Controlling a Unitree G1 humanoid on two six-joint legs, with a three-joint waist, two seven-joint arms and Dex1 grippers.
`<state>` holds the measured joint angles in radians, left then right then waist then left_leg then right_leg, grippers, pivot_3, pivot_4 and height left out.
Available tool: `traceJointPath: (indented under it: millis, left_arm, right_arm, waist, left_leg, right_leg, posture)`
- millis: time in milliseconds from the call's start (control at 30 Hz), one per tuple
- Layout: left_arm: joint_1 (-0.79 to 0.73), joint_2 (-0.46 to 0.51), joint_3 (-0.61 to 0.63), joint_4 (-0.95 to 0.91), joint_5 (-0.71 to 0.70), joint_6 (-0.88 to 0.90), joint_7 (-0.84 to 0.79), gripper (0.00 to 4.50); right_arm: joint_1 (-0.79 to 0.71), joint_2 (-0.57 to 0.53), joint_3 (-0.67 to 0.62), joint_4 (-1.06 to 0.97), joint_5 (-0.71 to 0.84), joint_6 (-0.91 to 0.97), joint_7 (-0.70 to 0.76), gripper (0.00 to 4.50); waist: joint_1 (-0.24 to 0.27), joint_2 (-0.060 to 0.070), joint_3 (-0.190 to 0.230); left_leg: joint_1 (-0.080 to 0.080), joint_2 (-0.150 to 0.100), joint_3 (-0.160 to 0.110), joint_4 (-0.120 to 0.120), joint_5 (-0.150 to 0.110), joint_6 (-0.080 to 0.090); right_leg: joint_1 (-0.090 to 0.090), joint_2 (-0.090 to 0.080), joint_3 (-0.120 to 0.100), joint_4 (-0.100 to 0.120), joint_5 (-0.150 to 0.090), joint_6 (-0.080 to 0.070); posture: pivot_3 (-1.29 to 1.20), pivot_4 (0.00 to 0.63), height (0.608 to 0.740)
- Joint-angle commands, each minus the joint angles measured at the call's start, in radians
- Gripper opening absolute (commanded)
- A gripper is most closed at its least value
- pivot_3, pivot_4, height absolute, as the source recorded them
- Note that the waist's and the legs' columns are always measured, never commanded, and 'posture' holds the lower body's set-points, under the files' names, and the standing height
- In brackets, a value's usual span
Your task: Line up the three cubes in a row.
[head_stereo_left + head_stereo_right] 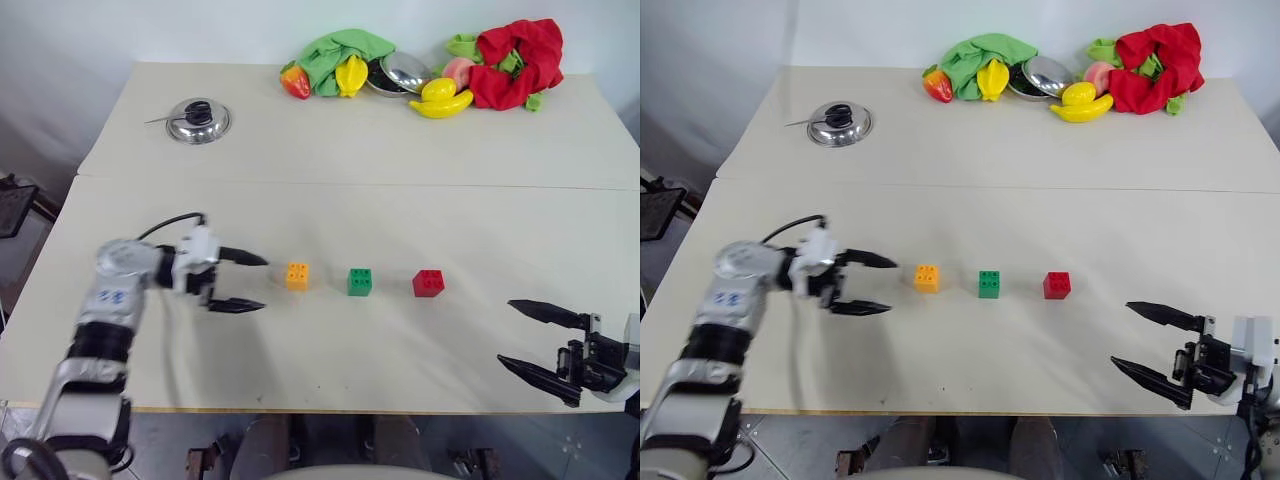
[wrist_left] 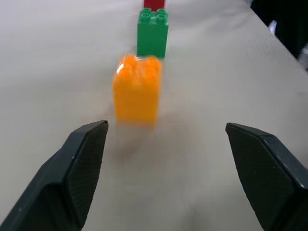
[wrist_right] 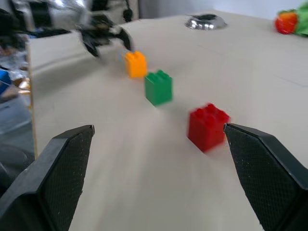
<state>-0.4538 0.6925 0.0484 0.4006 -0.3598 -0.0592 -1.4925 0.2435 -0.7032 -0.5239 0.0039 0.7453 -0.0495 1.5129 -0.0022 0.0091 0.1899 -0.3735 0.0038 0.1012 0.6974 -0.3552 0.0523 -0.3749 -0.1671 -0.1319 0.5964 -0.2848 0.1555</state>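
Note:
Three small studded cubes stand in a row on the near table: an orange-yellow cube (image 1: pixel 297 276), a green cube (image 1: pixel 360 282) and a red cube (image 1: pixel 428 283), each apart from the others. My left gripper (image 1: pixel 259 283) is open just to the left of the orange-yellow cube (image 2: pixel 136 94), not touching it, with nothing between its fingers. My right gripper (image 1: pixel 508 334) is open near the front right edge, well to the right of the red cube (image 3: pixel 208 126) and empty.
At the back of the far table lie green and red cloths (image 1: pixel 520 60), toy fruits such as a yellow banana (image 1: pixel 441 104), and a metal bowl (image 1: pixel 405 70). A metal lid (image 1: pixel 198 121) sits at the back left. A seam (image 1: pixel 400 183) joins the two tables.

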Motion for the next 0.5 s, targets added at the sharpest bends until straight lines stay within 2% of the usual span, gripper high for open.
traceJointPath:
  millis: [33,167,233,367,500]
  left_arm:
    - [0.119,0.033,0.104,-0.155,-0.092,0.06,0.054,4.17]
    - [0.252,0.05,0.174,-0.312,-0.137,0.145,0.14,4.17]
    - [0.309,0.047,0.197,-0.336,-0.141,0.133,0.148,4.17]
    - [0.353,0.03,0.22,-0.316,-0.131,0.103,0.177,4.17]
    - [0.332,-0.001,0.234,-0.313,-0.151,0.093,0.222,4.17]
  right_arm:
    - [-0.01,-0.013,-0.037,0.024,0.014,-0.028,0.035,4.5]
    - [-0.034,-0.006,-0.019,0.047,0.012,-0.041,0.052,4.5]
    - [-0.052,-0.003,-0.011,0.06,0.007,-0.052,0.057,4.5]
    - [-0.065,-0.007,-0.004,0.085,0.007,-0.064,0.073,4.5]
    - [-0.075,-0.01,0.007,0.106,0.0,-0.081,0.085,4.5]
  waist:
    - [-0.001,0.0,0.0]
    - [0.006,0.0,0.0]
    - [0.006,0.0,0.0]
    - [0.002,0.001,0.0]
    - [0.003,0.001,0.0]
  left_leg:
    - [0.0,0.0,0.0,0.0,0.0,0.0]
    - [0.001,-0.001,-0.002,0.0,0.0,0.0]
    - [0.001,-0.002,-0.003,0.0,0.0,0.0]
    - [0.001,-0.002,-0.002,0.0,-0.001,-0.001]
    - [0.001,-0.002,-0.002,0.0,-0.001,-0.001]
  right_leg:
    - [0.0,-0.001,0.0,0.0,0.0,0.0]
    - [0.001,-0.003,0.0,0.001,0.0,0.0]
    - [0.001,-0.004,0.0,0.001,0.0,0.0]
    - [0.001,-0.004,-0.001,0.001,0.0,0.0]
    - [0.001,-0.004,0.0,0.001,0.0,0.0]
  posture:
    - [0.0,0.15,0.74]
    - [0.0,0.15,0.74]
    - [0.0,0.15,0.74]
    - [0.0,0.15,0.74]
    - [0.0,0.15,0.74]
